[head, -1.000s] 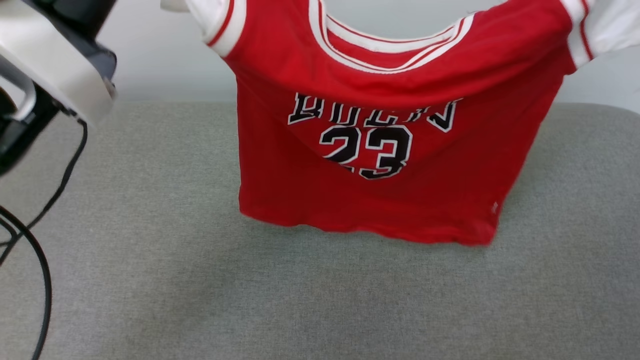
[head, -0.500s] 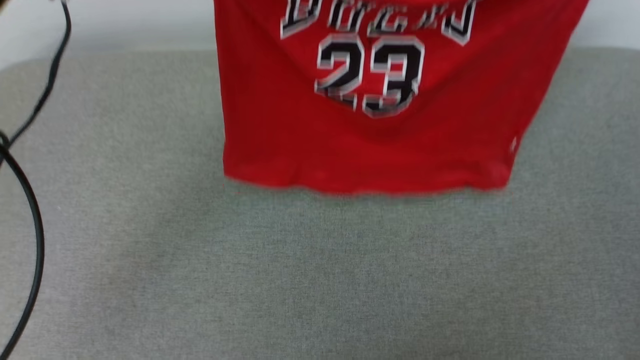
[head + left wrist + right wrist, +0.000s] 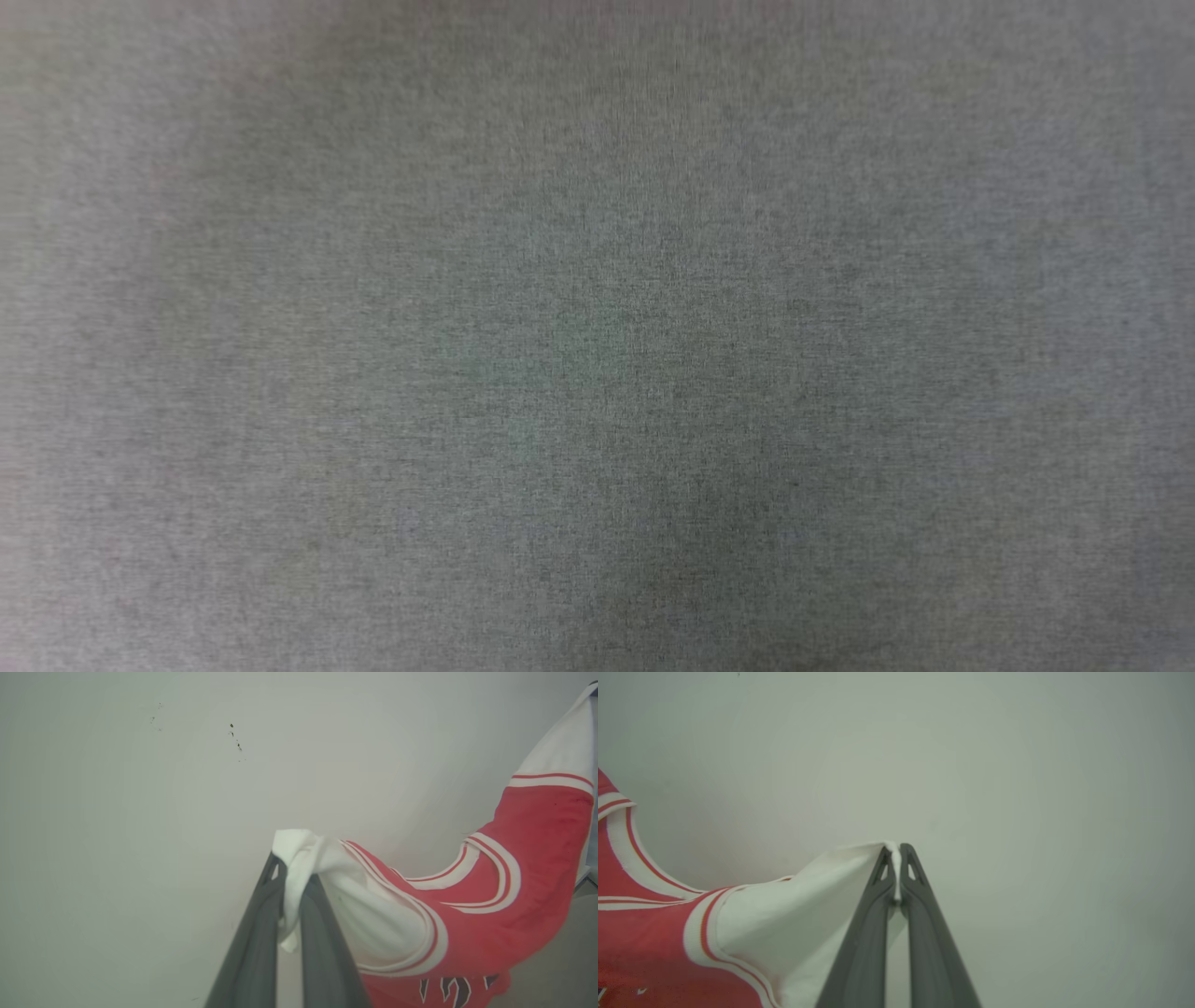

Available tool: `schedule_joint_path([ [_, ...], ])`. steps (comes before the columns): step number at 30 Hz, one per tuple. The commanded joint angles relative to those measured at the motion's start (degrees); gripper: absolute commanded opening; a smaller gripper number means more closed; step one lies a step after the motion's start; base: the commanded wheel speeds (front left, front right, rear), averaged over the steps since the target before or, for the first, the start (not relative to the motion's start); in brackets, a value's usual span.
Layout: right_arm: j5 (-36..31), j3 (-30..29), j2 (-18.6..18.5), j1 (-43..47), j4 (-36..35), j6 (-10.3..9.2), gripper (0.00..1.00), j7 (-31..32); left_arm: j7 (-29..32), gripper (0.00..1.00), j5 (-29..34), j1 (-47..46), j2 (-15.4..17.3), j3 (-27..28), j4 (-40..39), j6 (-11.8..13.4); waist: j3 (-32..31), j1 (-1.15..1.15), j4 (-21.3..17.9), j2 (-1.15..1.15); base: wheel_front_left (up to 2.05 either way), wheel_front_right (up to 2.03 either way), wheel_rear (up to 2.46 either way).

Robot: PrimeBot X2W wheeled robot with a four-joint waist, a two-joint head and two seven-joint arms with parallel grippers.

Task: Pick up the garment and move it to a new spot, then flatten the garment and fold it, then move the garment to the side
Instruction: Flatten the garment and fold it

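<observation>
Now our left gripper point(image 3: 293, 870) and right gripper point(image 3: 896, 851) each pinch a white sleeve edge of the red short-sleeved jersey point(image 3: 514, 914), pale wall point(image 3: 140, 812) beyond, grey fabric surface point(image 3: 597, 336) beneath.

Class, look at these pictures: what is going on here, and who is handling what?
The robot holds the red jersey up before a pale wall. Its left gripper is shut on one white sleeve, its right gripper on the other; the jersey sags between them. The head view looks down on grey cloth. No folding yet.
</observation>
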Motion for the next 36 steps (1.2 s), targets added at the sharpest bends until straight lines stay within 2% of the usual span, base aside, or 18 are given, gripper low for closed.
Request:
schedule_joint_path([
  [1,0.29,0.94,0.5,-1.36,1.76,-0.11,0.0,-1.19,-0.83,0.0,0.11,-0.16,-0.32,-0.04,0.82,-0.06,2.99,-0.01,-0.18,0.0,0.0,0.0,0.0],
  [7,2.37,3.94,1.21,-1.22,6.46,-0.11,0.0,-4.7,-3.14,0.0,-0.39,2.62,-0.79,-0.61,2.74,-0.7,4.38,-0.01,0.12,0.0,0.0,0.0,0.0],
  [12,5.69,7.76,1.1,4.7,8.14,-0.11,0.0,-8.22,-5.7,0.0,-1.38,9.37,0.77,-1.5,3.04,-0.92,2.44,-0.01,0.0,0.0,0.0,0.0,0.0],
  [15,7.63,10.72,0.32,9.7,7.47,-0.11,0.0,-9.58,-7.76,0.0,-2.49,15.38,1.86,-1.84,2.22,-0.22,0.24,-0.01,-0.07,0.0,0.0,0.0,0.0],
  [16,10.53,12.86,-0.5,15.95,5.61,-0.11,0.0,-11.16,-9.73,0.0,-3.73,22.85,2.89,-2.43,0.28,1.39,-2.13,-0.01,-0.12,0.0,0.0,0.0,0.0],
  [25,15.91,16.98,-3.77,38.68,-3.56,-0.11,0.0,-13.54,-15.02,0.0,-8.68,47.37,6.19,-4.75,-6.88,7.19,-8.98,-0.01,-0.57,0.0,0.0,0.0,0.0],
  [31,16.8,15.19,-4.81,54.46,-7.02,-0.11,0.0,-13.71,-17.77,0.0,-12.89,63.02,7.52,-5.87,-9.77,10.23,-14.23,-0.01,-0.95,0.0,0.0,0.0,0.0],
  [36,16.67,12.36,-4.42,66.32,-8.24,-0.1,0.0,-13.74,-19.13,0.0,-15.71,73.37,7.22,-5.38,-10.01,12.12,-18.32,-0.01,-1.06,0.0,0.0,0.0,0.0],
])
